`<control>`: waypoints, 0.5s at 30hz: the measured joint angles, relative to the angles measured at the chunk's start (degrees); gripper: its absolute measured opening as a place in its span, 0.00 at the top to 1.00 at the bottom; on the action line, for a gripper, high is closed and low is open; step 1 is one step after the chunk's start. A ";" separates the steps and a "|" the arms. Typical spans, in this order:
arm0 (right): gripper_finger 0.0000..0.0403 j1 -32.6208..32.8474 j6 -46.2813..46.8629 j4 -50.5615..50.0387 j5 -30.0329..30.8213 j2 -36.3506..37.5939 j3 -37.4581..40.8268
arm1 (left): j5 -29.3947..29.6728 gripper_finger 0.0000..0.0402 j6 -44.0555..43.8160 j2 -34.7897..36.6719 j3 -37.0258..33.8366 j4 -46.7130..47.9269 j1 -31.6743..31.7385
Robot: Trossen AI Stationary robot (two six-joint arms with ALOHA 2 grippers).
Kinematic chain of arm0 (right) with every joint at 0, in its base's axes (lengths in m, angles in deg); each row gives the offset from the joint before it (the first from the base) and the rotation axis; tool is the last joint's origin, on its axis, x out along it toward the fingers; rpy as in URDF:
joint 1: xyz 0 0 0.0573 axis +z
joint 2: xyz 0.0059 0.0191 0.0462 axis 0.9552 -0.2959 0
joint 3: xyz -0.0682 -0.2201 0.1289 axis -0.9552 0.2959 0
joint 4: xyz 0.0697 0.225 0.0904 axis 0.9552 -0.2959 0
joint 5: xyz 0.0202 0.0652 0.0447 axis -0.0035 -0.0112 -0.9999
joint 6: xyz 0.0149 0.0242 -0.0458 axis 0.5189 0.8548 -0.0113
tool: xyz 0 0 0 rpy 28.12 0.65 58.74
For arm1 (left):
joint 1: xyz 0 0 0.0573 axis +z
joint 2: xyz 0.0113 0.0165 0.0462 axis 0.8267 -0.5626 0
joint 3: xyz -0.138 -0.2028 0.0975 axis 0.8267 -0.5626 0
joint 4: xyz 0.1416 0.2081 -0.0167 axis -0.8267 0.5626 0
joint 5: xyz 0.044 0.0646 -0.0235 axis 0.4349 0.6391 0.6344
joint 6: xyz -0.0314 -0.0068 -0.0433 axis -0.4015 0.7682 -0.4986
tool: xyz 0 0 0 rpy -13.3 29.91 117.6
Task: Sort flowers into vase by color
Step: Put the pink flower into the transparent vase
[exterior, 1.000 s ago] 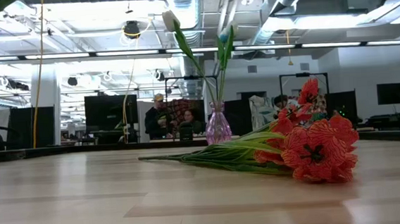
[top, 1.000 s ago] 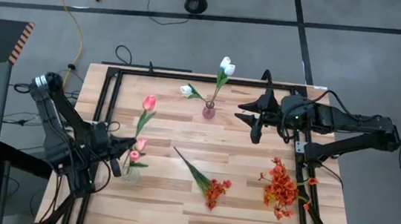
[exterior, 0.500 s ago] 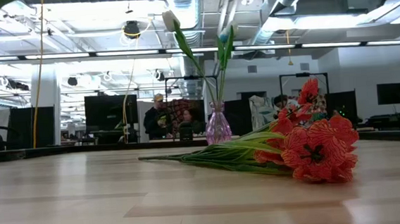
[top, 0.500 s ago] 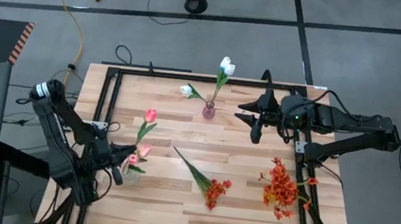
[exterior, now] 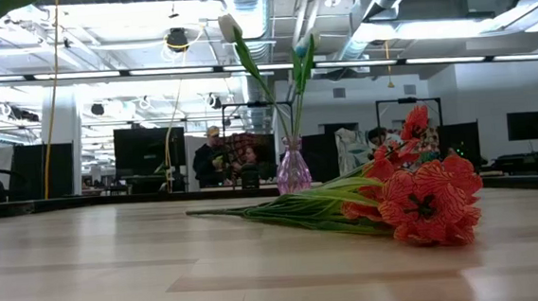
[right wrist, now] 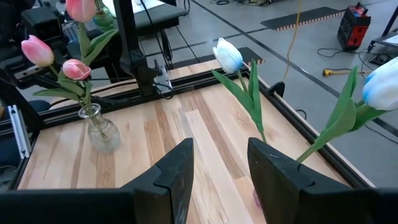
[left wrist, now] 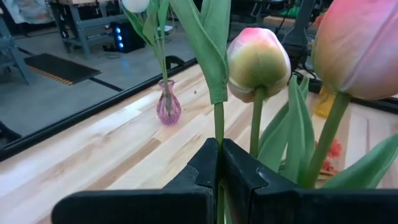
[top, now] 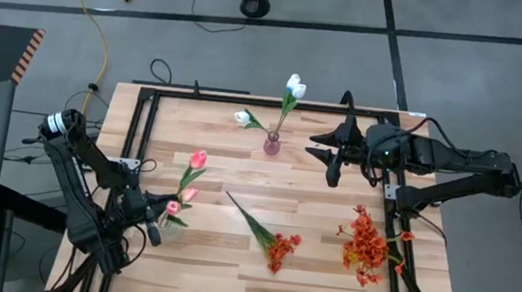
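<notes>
Three pink tulips (top: 198, 159) (right wrist: 76, 68) rise from a clear glass vase (right wrist: 99, 130) at the table's near left. My left gripper (top: 153, 220) (left wrist: 219, 149) is beside that vase, shut on one tulip's stem. A purple vase (top: 271, 145) (exterior: 293, 168) at the far middle has white tulips (top: 293, 86) standing in it. One red-orange flower (top: 278, 247) lies on its side at the near middle, and a red-orange bunch (top: 365, 245) (exterior: 424, 201) lies at the near right. My right gripper (top: 333, 156) (right wrist: 217, 162) hovers open over the far right, touching nothing. My left gripper pinches a pink tulip's green stem (left wrist: 217, 121) between its two fingers, below the leaves. The fingers come about level from the table's left side and lie across the stem. The stem stands nearly upright. Its lower end is hidden behind the gripper.
A black metal frame (top: 149, 105) runs along the table's edges. Bare wood (top: 210, 257) lies along the near side between the clear vase and the red-orange flowers. People (exterior: 214, 154) sit in the room far beyond the table.
My left gripper has moved down and toward the table's near edge, staying shut on the pink tulip's stem. The tulip's bloom has come down with it, closer to the clear vase and the other pink tulips. The right arm has kept still.
</notes>
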 joint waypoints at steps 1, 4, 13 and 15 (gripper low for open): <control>0.56 0.00 0.00 -0.01 0.00 0.00 -0.02 | -0.04 1.00 0.04 0.00 0.00 0.00 0.00; 0.56 0.00 0.00 -0.02 0.00 0.00 -0.02 | -0.32 1.00 1.12 0.00 0.00 -0.04 0.00; 0.56 0.07 -0.02 -0.06 0.00 0.00 -0.02 | 1.40 1.00 1.19 0.04 -1.17 -1.50 0.00; 0.56 0.07 -0.04 -0.08 0.00 0.00 -0.02 | 2.13 1.00 0.46 0.04 -2.19 -2.22 0.01</control>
